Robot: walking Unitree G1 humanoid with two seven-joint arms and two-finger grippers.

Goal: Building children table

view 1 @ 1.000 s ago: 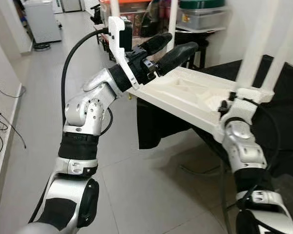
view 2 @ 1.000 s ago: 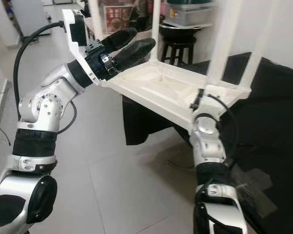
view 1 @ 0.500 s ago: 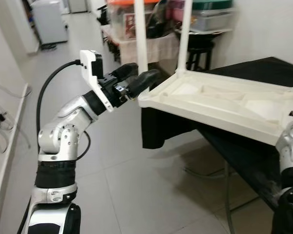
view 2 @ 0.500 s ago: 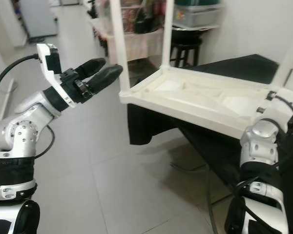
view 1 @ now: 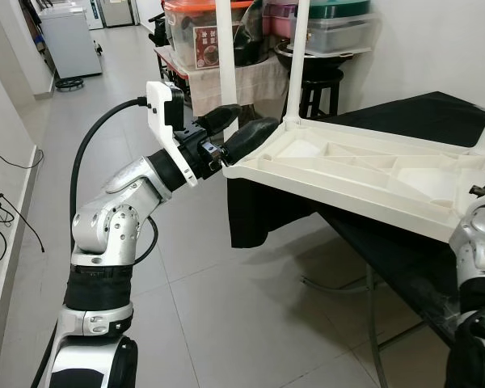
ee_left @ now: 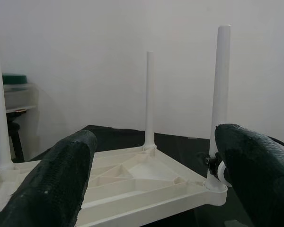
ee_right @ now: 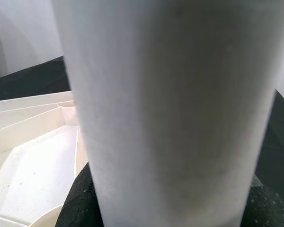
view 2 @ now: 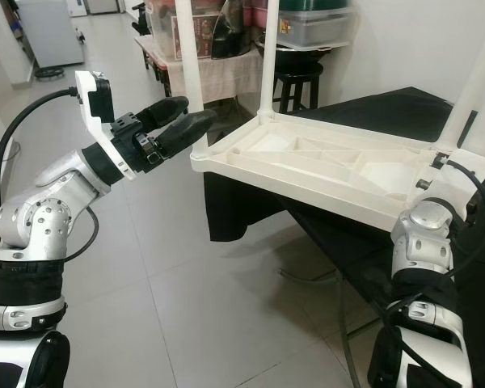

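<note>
Left eye view has the white plastic children's table (view 1: pixel 364 170) upside down on the black-draped bench (view 1: pixel 436 121), ribbed underside up, round legs (view 1: pixel 297 61) pointing upward. Left pincer (view 1: pixel 241 133), fingers spread, sits just off its near corner. Right wrist view puts one leg (ee_right: pixel 170 113) close up; right pincer's state is unclear.

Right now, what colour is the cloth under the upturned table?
Black cloth, clearest in the right eye view.

Black-draped surface (view 1: pixel 420 121) carrying upturned white table (view 1: pixel 364 170).
</note>
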